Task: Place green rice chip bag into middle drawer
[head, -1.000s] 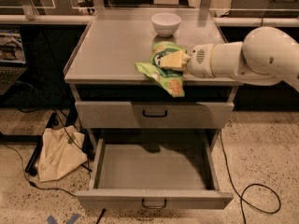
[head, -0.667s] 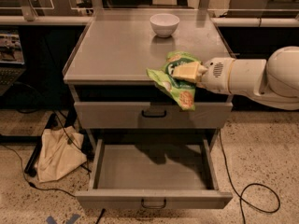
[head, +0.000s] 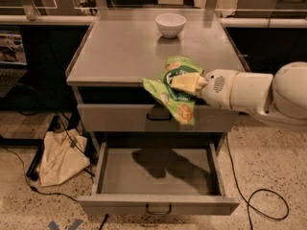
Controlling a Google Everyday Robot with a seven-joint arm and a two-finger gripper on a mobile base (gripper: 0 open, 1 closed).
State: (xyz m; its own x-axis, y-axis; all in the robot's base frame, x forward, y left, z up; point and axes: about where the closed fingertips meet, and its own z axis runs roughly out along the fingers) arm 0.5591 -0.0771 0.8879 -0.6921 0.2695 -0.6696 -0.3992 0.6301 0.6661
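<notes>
My gripper [head: 186, 83] is shut on the green rice chip bag [head: 175, 94], a crinkly bright green bag with chip pictures. It holds the bag in the air off the cabinet's front edge, in front of the shut upper drawer [head: 120, 118] and above the middle drawer [head: 158, 206]. The middle drawer is pulled wide open and is a shallow grey tray with a small dark handle at its front. The bag's shadow falls on the drawer floor. My white arm comes in from the right.
A white bowl [head: 171, 24] stands at the back of the grey cabinet top [head: 115, 51]. A beige cloth bag [head: 60, 157] lies on the floor left of the cabinet, with black cables near it and another cable at the right.
My gripper has carried the bag off the cabinet top, forward past the front edge, so it now hangs over the open drawer.
</notes>
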